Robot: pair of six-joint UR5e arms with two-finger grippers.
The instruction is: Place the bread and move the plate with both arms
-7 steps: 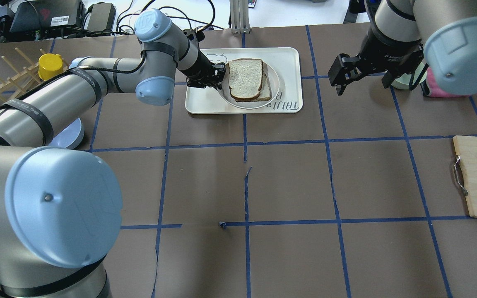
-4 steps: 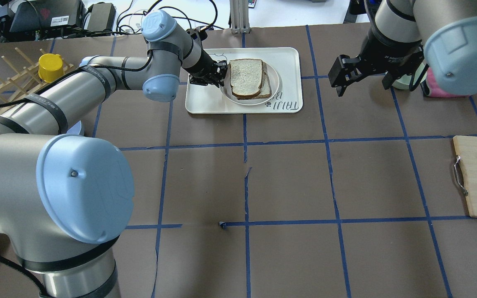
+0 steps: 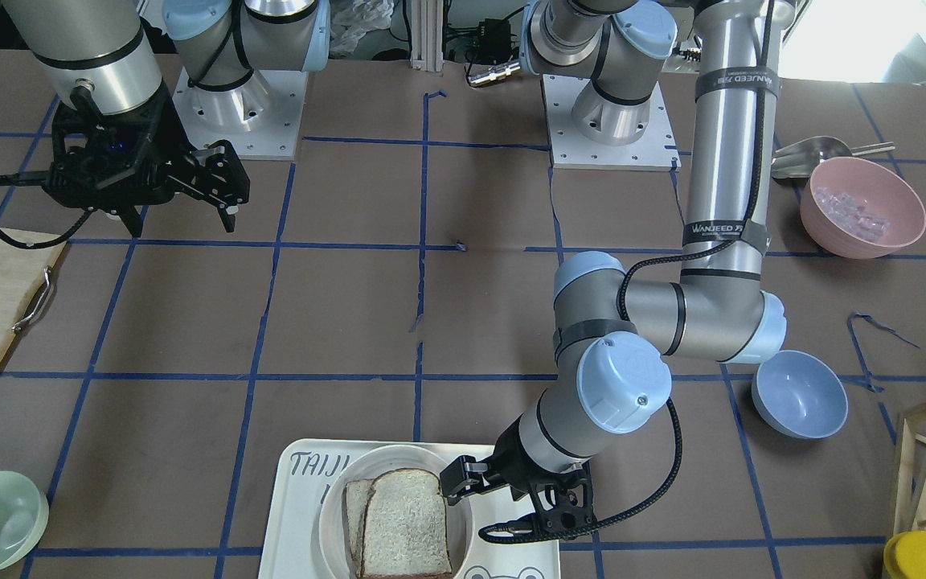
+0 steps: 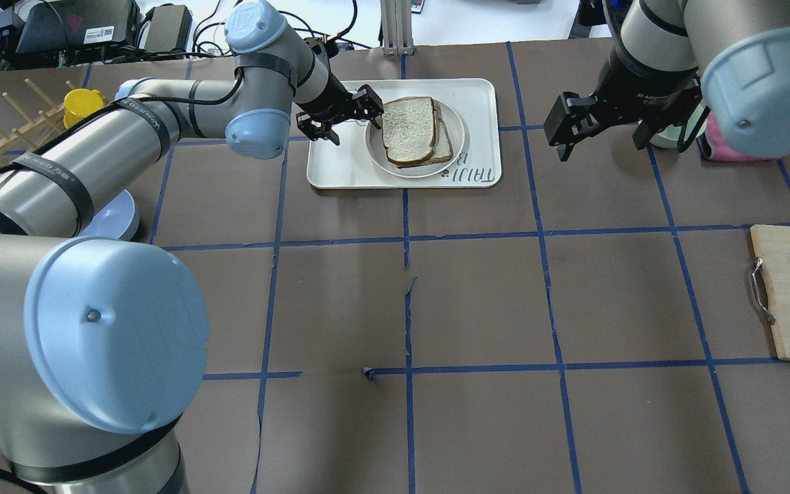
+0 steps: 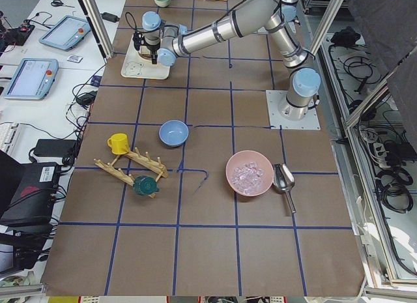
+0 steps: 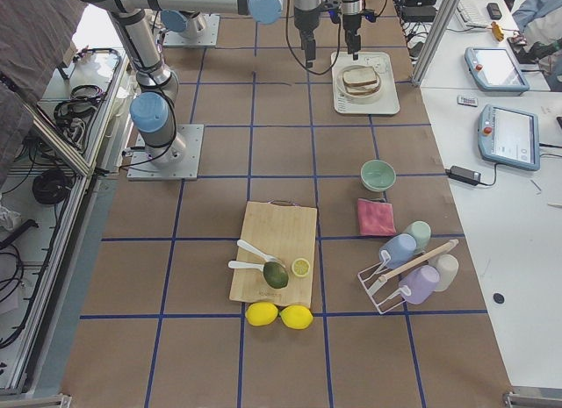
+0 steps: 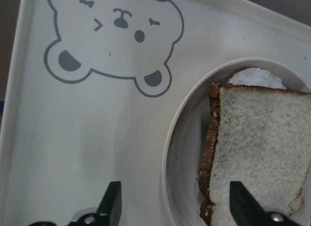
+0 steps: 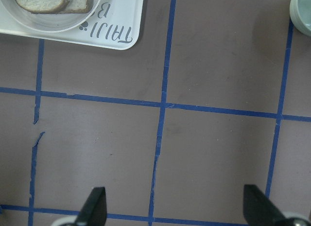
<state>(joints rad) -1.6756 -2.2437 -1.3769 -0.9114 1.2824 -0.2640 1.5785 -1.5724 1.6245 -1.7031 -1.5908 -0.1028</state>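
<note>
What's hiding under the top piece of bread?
A second, paler slice lies under the bread, poking out on one side. Both sit in the plate. The plate's middle is covered, so I cannot see it.

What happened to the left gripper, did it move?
Yes. In the overhead view the left gripper has shifted a little toward the tray's far edge, and its jaws now stand open astride the plate's rim.
</note>
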